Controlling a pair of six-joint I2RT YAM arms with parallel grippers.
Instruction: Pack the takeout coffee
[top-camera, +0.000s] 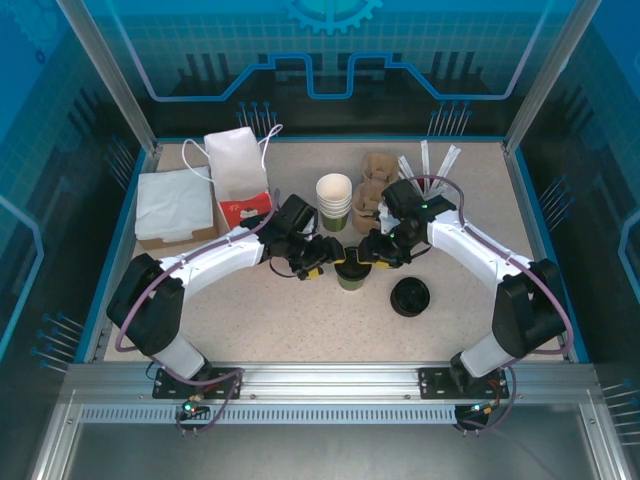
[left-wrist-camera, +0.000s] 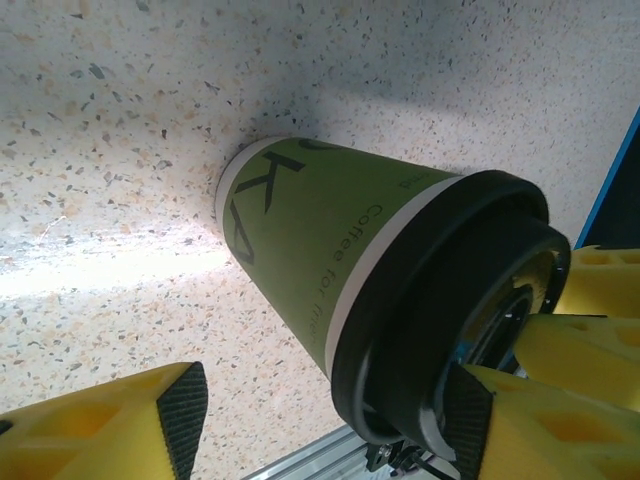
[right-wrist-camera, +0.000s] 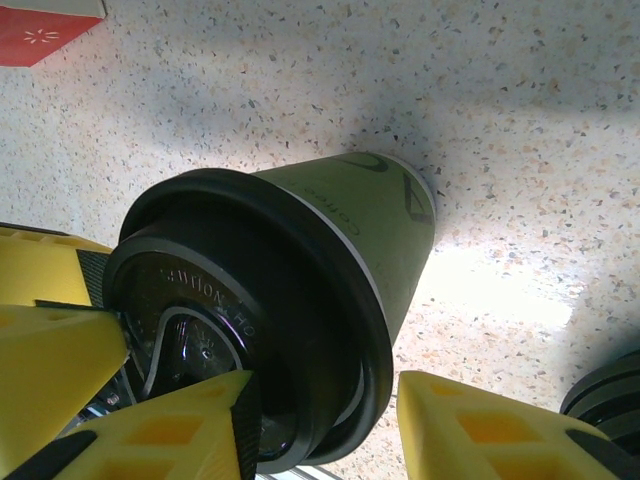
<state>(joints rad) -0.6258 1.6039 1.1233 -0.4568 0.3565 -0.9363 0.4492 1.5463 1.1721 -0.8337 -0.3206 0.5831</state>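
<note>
Takeout coffee: the takeout coffee (top-camera: 352, 272) stands upright near the middle of the desk (top-camera: 260, 320), with its black lid (left-wrist-camera: 450, 320) on top.
Left hand: the left hand (left-wrist-camera: 325, 395) comes in from the cup's 10 o'clock with its jaws open over the lid's rim. One pad is clear of the green wall and the other is up against the lid's edge.
Right hand: the right hand (right-wrist-camera: 325, 400) comes in from 1 o'clock and its jaws straddle the lid's rim. I cannot tell whether they are pinching it.
Neighbours: a stack of lidless cups (top-camera: 334, 200) is at 12 o'clock, brown pulp trays (top-camera: 378, 170) are beyond at 1 o'clock, and loose lids (top-camera: 410, 297) are at 4 o'clock.
Step, as judged: seating or checking the lid before the cup is carried off.
Doing it well: let the left hand steady the wall below the rim, closing gently so the paper does not buckle. Press the lid evenly all round, not at one edge. Keep the cup vertical, and give it to one hand only before lifting.
Risk: two hands pulling opposite ways could tip the cup or pop the lid.
</note>
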